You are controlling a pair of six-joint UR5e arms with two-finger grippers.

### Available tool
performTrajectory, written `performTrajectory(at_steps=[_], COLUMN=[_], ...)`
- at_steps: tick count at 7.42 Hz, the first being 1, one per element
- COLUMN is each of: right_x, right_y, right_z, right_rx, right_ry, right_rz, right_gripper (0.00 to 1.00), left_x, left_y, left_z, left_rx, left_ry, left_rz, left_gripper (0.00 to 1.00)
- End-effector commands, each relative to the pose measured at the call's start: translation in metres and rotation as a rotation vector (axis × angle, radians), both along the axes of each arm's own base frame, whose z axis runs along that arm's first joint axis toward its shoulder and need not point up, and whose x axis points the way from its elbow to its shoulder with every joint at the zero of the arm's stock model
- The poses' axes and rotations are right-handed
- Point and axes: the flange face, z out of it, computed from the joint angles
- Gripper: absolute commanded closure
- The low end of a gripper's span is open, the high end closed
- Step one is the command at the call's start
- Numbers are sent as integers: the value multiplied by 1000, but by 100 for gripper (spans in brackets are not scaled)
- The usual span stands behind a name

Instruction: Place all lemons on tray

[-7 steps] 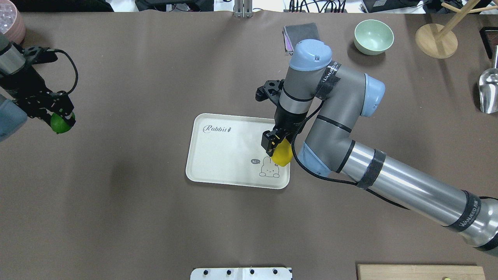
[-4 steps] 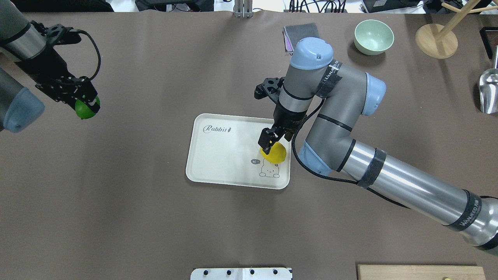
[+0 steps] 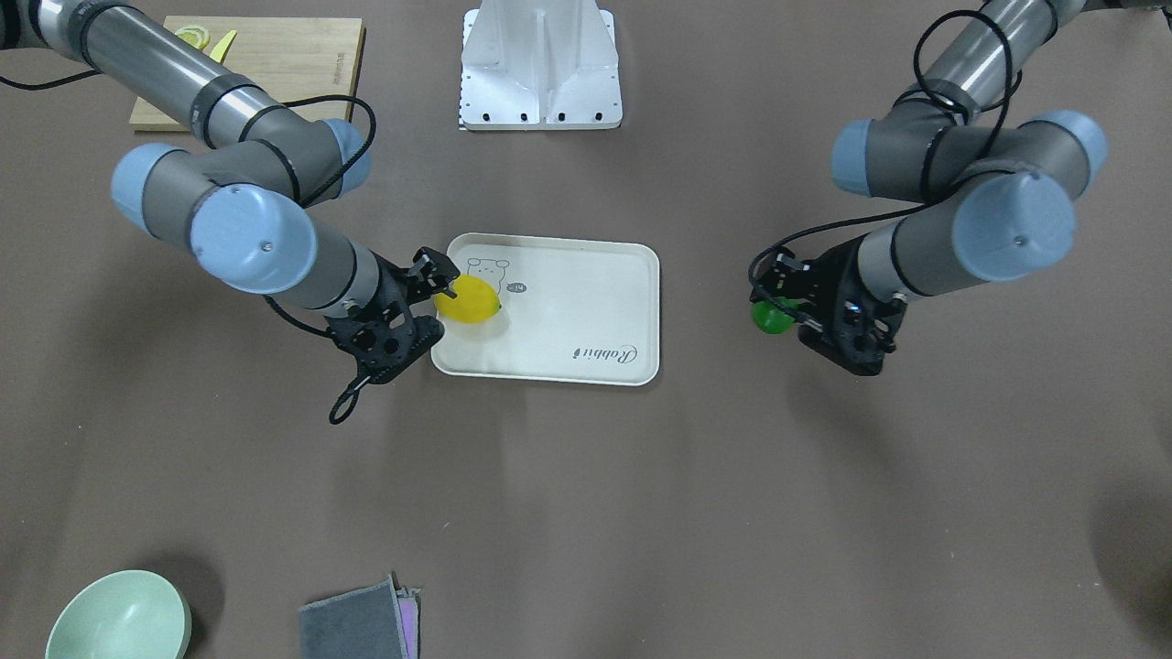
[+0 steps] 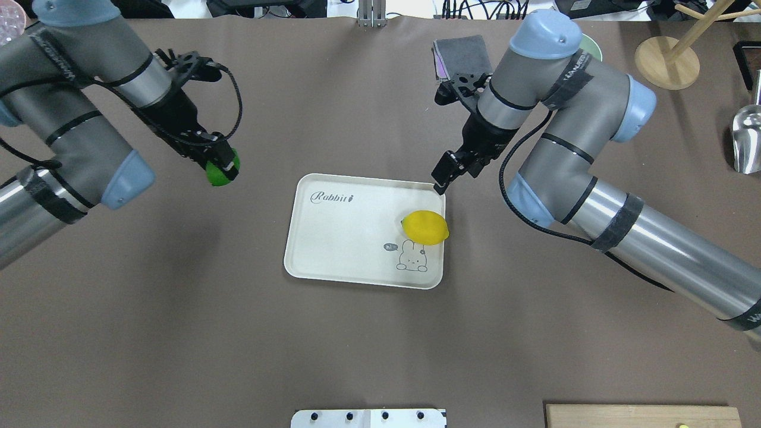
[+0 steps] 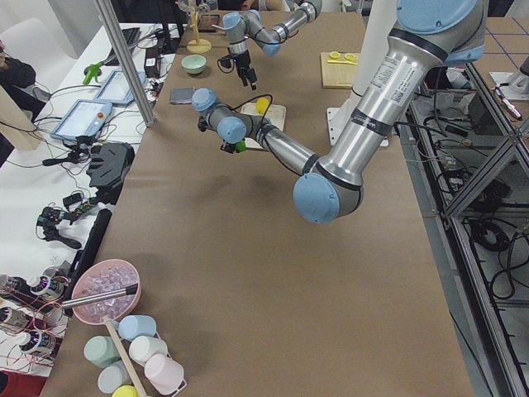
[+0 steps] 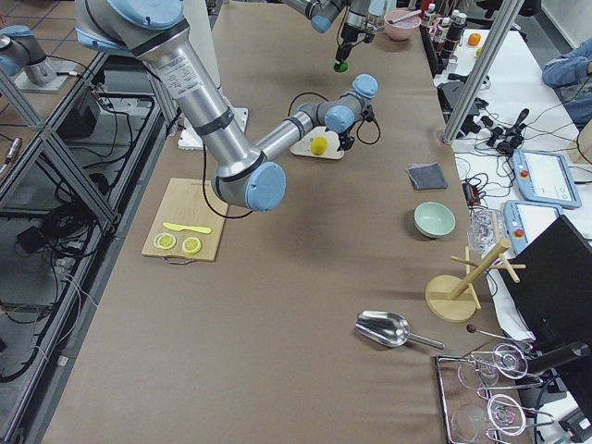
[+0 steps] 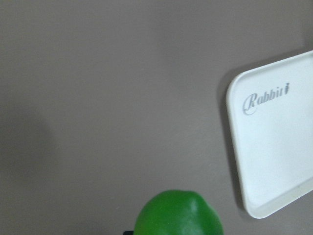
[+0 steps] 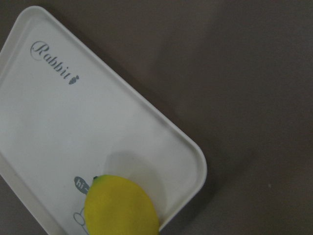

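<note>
Progress stands at 1 of 2: left gripper (image 4: 226,165) pinches the green lemon (image 4: 215,176) in the air, nearer the tray (image 4: 345,238) than 0.5 s ago but short of it, while the yellow lemon (image 4: 425,227) lies on the tray's right end, dropped by the right gripper (image 4: 441,181), now spread and lifted clear.
</note>
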Motion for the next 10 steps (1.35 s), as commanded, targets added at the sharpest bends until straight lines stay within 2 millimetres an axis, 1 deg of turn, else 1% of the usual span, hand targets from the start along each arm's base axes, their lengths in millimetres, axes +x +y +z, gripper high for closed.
performTrajectory(at_steps=[1,2,3,4,5,6,7,8,9,10], right_x=[58,90,120,151,176,205,240,275,312,351], right_y=[-1,1,11,24,30,22,15,14,17,14], right_z=[39,60,74,100,120,128,148,176,205,222], right_rx=[8,-7,-15,-24,-31,-40,-46,-65,-125,-220], right_ry=[-37,-37,-28,2,30,40,61,102,146,194], right_rz=[47,76,107,149,189,240,290,351,413,476], right_gripper=[0,0,0,0,0,0,0,0,0,0], left_x=[84,126,151,160,170,170,170,170,170,169], left_y=[16,39,54,60,71,71,72,72,73,73], left_z=[-63,-60,-61,-68,-69,-67,-67,-63,-62,-58], left_rx=[5,57,31,11,0,0,0,-3,-4,-7], left_ry=[92,103,85,86,84,84,82,79,78,73], left_rz=[17,-34,-94,-93,-78,-79,-79,-80,-80,-80], left_gripper=[100,100,100,100,100,100,80,2,2,2])
